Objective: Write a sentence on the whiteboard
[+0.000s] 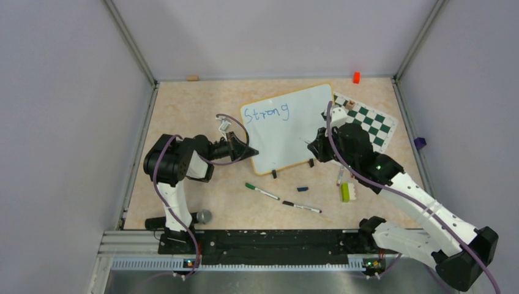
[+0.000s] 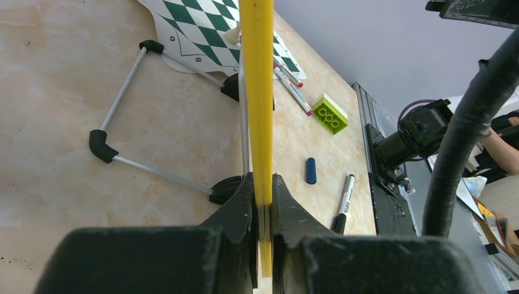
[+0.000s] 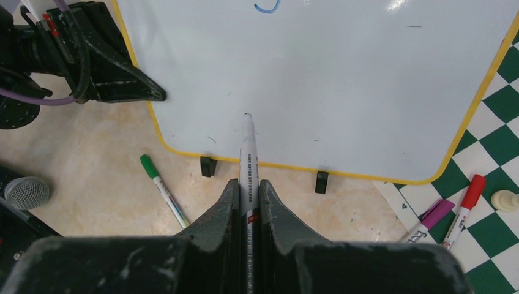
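From my console, the tan table fills the overhead view, and the whiteboard stands near the middle of it, turned a little counterclockwise and propped on its wire stand with two black clip feet along the near edge. Its right corner overlaps the green-and-white chessboard, which lies at the far right. My left gripper is clamped tight on the board's yellow rim at the lower left edge; in the left wrist view the rim runs straight up between the two fingers. My right gripper reaches in from the right and is closed around a white marker, which points up at the blank lower half of the board. I can't tell whether the tip touches the surface. The sentence reads just "Strong", in blue, across the board's upper left. On the table in front of the board lie a green-capped marker, a black-capped marker and, between them and the board, a small blue cap. A lime-green brick sits to their right. A red marker and a purple marker rest on the chessboard's near corner.
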### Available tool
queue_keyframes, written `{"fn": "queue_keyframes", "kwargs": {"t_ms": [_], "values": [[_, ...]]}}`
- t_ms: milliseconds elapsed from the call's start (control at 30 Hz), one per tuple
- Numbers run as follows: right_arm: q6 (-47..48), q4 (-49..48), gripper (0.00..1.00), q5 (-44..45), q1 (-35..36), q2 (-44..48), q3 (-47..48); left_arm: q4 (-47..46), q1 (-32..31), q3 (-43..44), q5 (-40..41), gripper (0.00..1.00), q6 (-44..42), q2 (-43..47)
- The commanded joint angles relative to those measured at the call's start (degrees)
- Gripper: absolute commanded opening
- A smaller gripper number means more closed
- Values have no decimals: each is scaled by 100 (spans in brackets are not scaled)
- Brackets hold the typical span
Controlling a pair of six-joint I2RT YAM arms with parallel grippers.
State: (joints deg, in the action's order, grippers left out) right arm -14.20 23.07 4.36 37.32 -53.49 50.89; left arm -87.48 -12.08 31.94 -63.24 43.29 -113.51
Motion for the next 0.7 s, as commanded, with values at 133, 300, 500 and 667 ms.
{"fn": "queue_keyframes", "kwargs": {"t_ms": [133,300,500,667], "values": [[-44,-400,0,13,-41,-16,147,-524,-161,-16,-439,0,-396,89],[-111,-475,0,14,-41,-177,126,-524,-155,-51,-437,0,-474,56],[-255,-389,0,-33,-44,-306,195,-525,-163,-37,-445,0,-479,71],[-383,-102,0,231,-41,-307,342,-524,-164,-33,-461,0,-522,94]]}}
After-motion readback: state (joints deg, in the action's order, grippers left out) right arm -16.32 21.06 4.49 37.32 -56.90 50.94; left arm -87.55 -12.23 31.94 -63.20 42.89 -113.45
